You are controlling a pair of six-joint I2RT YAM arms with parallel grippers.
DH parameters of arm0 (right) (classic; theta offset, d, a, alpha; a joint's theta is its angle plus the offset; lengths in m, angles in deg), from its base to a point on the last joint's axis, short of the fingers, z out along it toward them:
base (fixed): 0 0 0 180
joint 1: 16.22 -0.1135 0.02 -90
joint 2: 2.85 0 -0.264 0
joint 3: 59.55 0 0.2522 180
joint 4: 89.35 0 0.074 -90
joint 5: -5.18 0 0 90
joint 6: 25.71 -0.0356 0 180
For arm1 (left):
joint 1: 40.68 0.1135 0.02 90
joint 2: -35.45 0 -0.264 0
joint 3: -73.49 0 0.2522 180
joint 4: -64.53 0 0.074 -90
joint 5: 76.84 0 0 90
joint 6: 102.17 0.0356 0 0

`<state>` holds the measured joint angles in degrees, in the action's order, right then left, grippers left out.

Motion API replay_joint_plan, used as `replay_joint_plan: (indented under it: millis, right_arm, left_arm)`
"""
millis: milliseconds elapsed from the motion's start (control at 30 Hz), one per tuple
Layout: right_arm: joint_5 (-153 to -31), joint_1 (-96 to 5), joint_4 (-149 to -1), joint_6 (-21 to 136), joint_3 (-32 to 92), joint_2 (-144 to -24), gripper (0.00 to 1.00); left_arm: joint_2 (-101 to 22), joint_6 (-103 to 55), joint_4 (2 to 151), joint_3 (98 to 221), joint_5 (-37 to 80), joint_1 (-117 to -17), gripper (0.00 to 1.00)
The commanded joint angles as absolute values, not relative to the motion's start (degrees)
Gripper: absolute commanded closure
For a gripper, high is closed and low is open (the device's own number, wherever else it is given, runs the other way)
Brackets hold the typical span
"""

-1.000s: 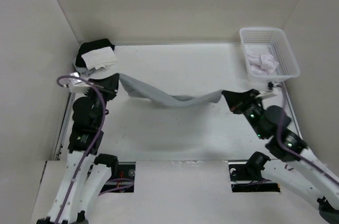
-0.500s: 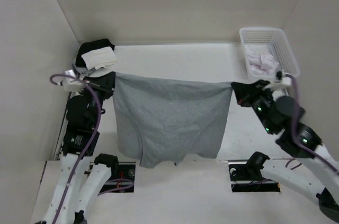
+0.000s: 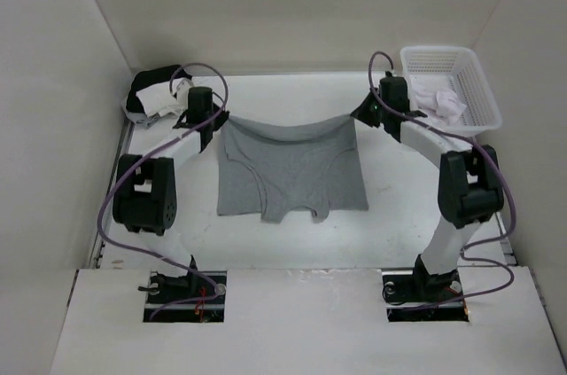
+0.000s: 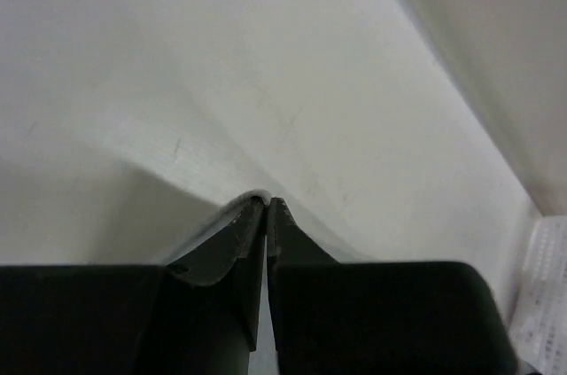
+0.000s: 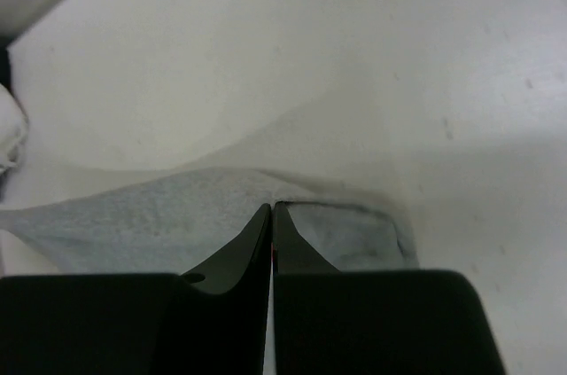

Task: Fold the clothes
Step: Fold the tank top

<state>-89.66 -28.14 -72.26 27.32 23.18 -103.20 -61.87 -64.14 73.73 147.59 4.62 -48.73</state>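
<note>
The clothes (image 3: 292, 171), a heather-grey tank top, lie spread on the white table with the neck and armholes toward the near edge. The far edge is lifted and sags between both grippers. My left gripper (image 3: 221, 121) is shut on the far-left corner. In the left wrist view only a thin pale fold of fabric (image 4: 237, 208) shows at its closed tips (image 4: 267, 202). My right gripper (image 3: 357, 116) is shut on the far-right corner. The right wrist view shows grey knit (image 5: 151, 224) on both sides of its closed tips (image 5: 271, 208).
A white-and-black cloth bundle (image 3: 158, 96) sits in the far-left corner, close behind the left arm. A white plastic basket (image 3: 483, 100) at the far right holds a pale pinkish garment (image 3: 440, 102). Walls enclose the table on three sides.
Both arms have come down from higher over the table, where they held the top hanging stretched, out to the far side. Most of the garment now rests flat on the table.
</note>
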Motion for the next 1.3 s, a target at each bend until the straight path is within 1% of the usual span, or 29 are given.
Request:
replay_joint_plan:
  millis: [0, 67, 133, 367, 533, 767, 967, 1100, 1133, 1167, 1233, 1267]
  right_arm:
    - [-94.83, -26.19, -76.92, 27.38, 34.53, -106.46, 0.97]
    - [-94.93, -25.93, -75.86, 27.73, 35.69, -107.17, 0.97]
    - [-94.66, -26.01, -76.11, 28.08, 33.07, -105.26, 0.97]
    - [-92.03, -26.10, -84.28, 24.66, 10.41, -90.85, 0.96]
    - [-90.62, -26.71, -87.54, 22.37, -1.99, -81.70, 0.97]
    - [-88.69, -28.82, -87.55, 21.05, -14.22, -70.80, 0.97]
    - [-88.16, -29.88, -86.75, 19.03, -21.60, -68.15, 0.98]
    - [-84.92, -33.48, -85.18, 16.31, -25.74, -66.57, 0.96]
    - [-84.47, -34.01, -84.56, 15.87, -26.44, -66.22, 0.94]
    - [-84.47, -34.19, -84.12, 15.69, -26.97, -65.96, 0.87]
    - [-84.82, -34.36, -83.76, 16.04, -27.24, -65.60, 0.73]
    - [-84.64, -34.36, -84.11, 16.21, -27.41, -65.08, 0.63]
  left_arm:
    - [-65.53, -62.71, 68.35, 158.87, 6.73, -47.14, 0.99]
    - [-66.68, -62.54, 68.53, 159.85, 7.97, -46.88, 0.99]
    - [-64.50, -63.15, 67.49, 156.62, 8.32, -46.79, 0.99]
    - [-49.39, -69.55, 58.08, 133.26, 8.06, -43.90, 0.99]
    - [-40.25, -71.67, 55.44, 121.81, 9.28, -42.22, 0.99]
    - [-27.41, -72.12, 57.63, 111.52, 15.44, -38.88, 0.99]
    - [-20.99, -69.83, 60.80, 103.79, 17.29, -37.91, 0.98]
    - [-19.93, -68.69, 61.06, 99.30, 17.73, -37.30, 0.96]
    - [-19.93, -68.77, 61.06, 98.34, 17.81, -37.03, 0.94]
    - [-19.75, -68.69, 61.06, 97.54, 17.82, -36.60, 0.91]
    - [-19.05, -68.42, 61.06, 96.84, 17.81, -35.28, 0.83]
    - [-18.18, -68.51, 61.24, 96.75, 18.08, -33.88, 0.77]
